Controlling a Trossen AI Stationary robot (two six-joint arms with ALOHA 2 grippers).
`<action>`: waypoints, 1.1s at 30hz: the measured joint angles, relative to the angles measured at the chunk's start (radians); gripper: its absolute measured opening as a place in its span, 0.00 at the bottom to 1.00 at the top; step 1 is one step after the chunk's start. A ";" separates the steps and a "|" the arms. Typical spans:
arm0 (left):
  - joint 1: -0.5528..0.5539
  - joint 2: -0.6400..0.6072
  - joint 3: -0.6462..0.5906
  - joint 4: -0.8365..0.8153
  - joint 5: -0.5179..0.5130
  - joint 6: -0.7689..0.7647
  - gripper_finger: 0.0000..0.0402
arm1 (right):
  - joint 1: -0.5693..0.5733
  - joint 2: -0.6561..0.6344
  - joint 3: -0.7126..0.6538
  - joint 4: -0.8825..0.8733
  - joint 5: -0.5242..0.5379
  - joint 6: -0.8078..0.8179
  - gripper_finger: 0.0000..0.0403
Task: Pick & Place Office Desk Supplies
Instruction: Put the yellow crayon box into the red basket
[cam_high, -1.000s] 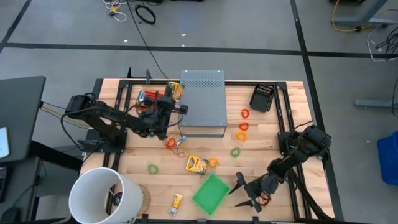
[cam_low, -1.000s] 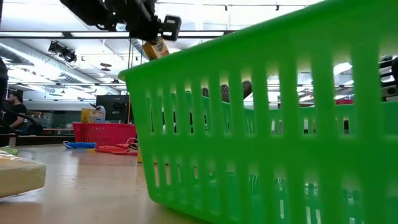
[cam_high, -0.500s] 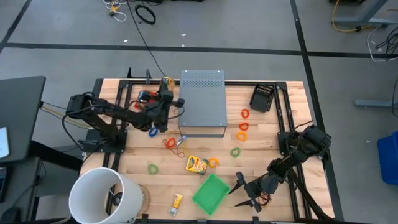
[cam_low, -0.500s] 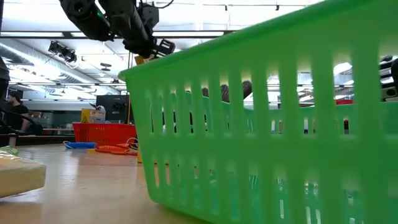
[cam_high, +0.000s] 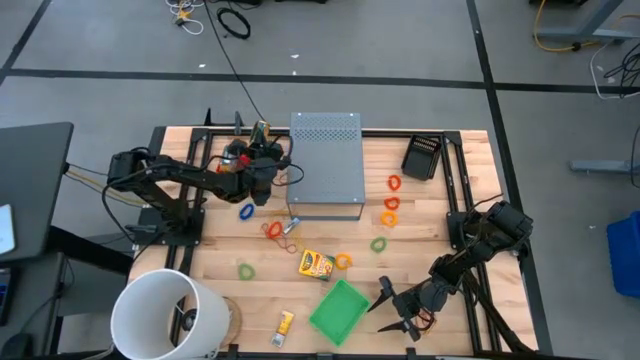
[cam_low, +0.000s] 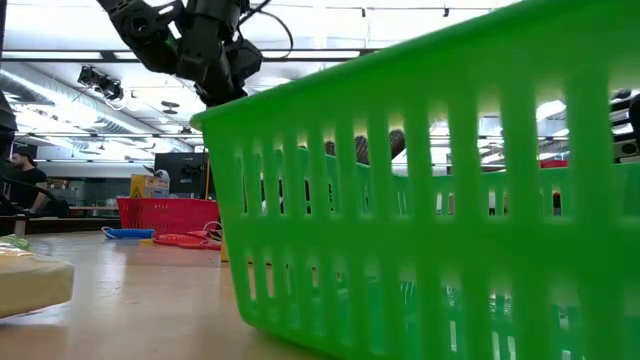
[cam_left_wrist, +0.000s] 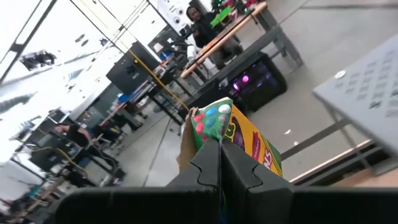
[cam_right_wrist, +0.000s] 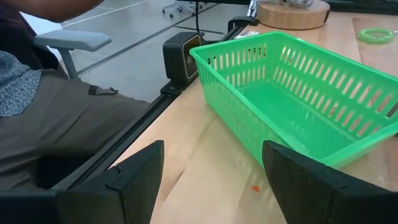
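Left gripper: your left gripper (cam_left_wrist: 219, 163) is raised above the table's far left part, just left of the grey metal box (cam_high: 326, 165); its fingers are pressed together on a yellow crayon packet (cam_left_wrist: 239, 135), which sticks out past the fingertips.
Held packet: in the high view you see it as a small yellow shape (cam_high: 262, 131) at the tip of the left arm, near the far edge of the table (cam_high: 440, 255).
Right gripper: your right gripper (cam_right_wrist: 213, 169) waits low at the near right part of the table, fingers spread wide apart, with nothing between them.
Green basket: it sits on the table near the front edge (cam_high: 338, 310), just left of the right gripper, and looks empty in the right wrist view.
2nd yellow packet: lies flat on the wood (cam_high: 316, 264) between the metal box and the green basket.
Small yellow packet: lies near the front edge (cam_high: 285, 323), left of the basket.
Rubber bands: you have a blue loop (cam_high: 246, 211) left of the box, a red loop (cam_high: 273, 230) near the box's front left corner, and a green loop (cam_high: 245, 270) farther toward the front. Right of the box lie 2 red loops (cam_high: 394, 183), 1 orange loop (cam_high: 390, 211) and 1 green loop (cam_high: 378, 243). 1 more orange loop (cam_high: 344, 262) touches or nearly touches the 2nd packet.
White bucket: stands at the front left corner (cam_high: 165, 315).
Black tray: sits at the far right of the table (cam_high: 422, 157).
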 joint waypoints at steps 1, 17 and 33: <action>0.004 0.000 0.000 -0.025 0.000 -0.013 0.01 | 0.000 0.000 0.000 0.000 0.000 0.007 0.69; -0.003 0.000 0.000 -0.239 0.006 -0.243 0.01 | 0.000 0.000 0.000 0.000 -0.006 0.077 0.69; 0.038 -0.066 0.001 -0.351 0.761 -0.581 0.01 | 0.000 0.000 0.000 0.000 -0.012 0.075 0.69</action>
